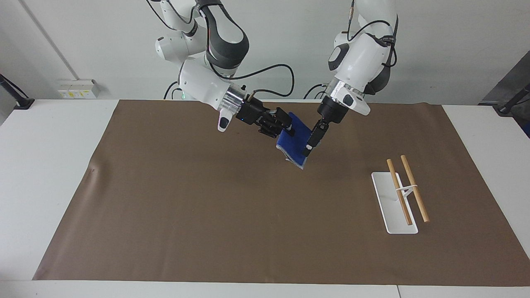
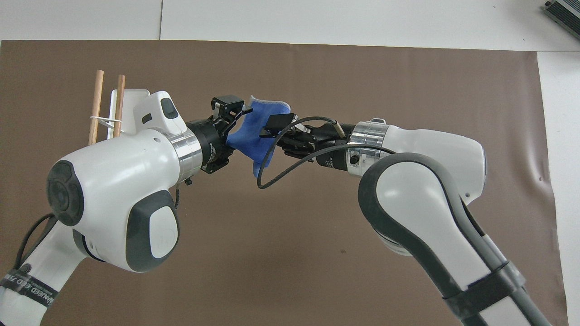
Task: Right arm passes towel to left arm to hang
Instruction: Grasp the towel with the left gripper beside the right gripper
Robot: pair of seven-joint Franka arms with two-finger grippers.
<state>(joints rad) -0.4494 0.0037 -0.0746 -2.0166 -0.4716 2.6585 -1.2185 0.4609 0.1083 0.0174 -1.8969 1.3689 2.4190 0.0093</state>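
The blue towel (image 1: 293, 145) hangs in the air over the brown mat, pinched at its upper part by my right gripper (image 1: 289, 130), which is shut on it. It also shows in the overhead view (image 2: 254, 136), with the right gripper (image 2: 271, 130) at the edge toward the right arm's end. My left gripper (image 1: 309, 147) has come in from the left arm's end. Its open fingers straddle the towel's free edge in the overhead view (image 2: 239, 126), one above and one below. I cannot tell whether they touch the cloth.
A white rack base (image 1: 393, 215) with two wooden rods (image 1: 414, 188) stands on the mat toward the left arm's end; it shows partly past the left arm in the overhead view (image 2: 131, 96). The brown mat (image 1: 198, 207) covers most of the white table (image 1: 49, 165).
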